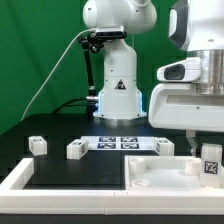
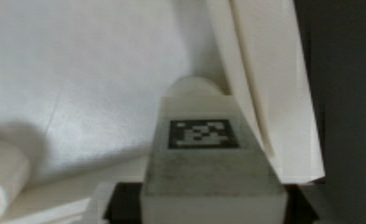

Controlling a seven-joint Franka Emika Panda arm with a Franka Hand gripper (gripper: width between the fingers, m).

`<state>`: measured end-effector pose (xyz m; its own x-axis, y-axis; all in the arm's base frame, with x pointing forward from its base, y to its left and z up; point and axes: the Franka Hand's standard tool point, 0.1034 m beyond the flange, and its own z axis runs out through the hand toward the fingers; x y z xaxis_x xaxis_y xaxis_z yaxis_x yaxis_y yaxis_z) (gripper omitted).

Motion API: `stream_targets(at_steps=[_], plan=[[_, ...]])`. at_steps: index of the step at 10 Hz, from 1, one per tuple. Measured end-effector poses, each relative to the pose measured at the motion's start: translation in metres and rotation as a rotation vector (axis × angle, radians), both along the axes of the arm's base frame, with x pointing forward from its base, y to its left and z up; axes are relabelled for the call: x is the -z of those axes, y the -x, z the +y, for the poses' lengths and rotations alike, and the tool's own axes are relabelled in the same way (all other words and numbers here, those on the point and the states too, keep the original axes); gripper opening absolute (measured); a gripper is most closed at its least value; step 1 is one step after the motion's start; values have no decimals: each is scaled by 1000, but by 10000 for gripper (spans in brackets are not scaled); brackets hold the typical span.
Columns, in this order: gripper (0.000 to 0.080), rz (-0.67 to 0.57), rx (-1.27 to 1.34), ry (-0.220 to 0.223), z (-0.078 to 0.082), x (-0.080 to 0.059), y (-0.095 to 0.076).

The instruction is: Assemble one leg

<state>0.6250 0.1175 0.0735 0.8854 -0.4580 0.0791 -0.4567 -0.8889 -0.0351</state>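
Observation:
My gripper (image 1: pixel 208 148) is shut on one leg (image 1: pixel 210 160), a small white post with a black-and-white tag facing the camera. It holds the leg upright over the exterior view's right part of the white tabletop (image 1: pixel 150 178). In the wrist view the leg (image 2: pixel 206 150) sits between my black fingers (image 2: pixel 127 200), pointing down at the tabletop's inner face beside its raised rim (image 2: pixel 269 90). I cannot tell whether the leg touches the tabletop. Three other legs lie on the black table: two on the exterior view's left (image 1: pixel 37 145) (image 1: pixel 76 150) and one further right (image 1: pixel 163 146).
The marker board (image 1: pixel 120 142) lies behind the legs, in front of the robot base (image 1: pixel 118 95). A white raised border (image 1: pixel 20 180) runs along the table's near left corner. A rounded white part (image 2: pixel 2 165) shows on the tabletop's inner face.

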Motion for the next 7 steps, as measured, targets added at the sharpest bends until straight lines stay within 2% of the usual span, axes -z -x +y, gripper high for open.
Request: stream_targets(at_steps=[3,7], plan=[[291,-5,345,-36,-1,0,0],[292,1,944,-93,-1,1,2]])
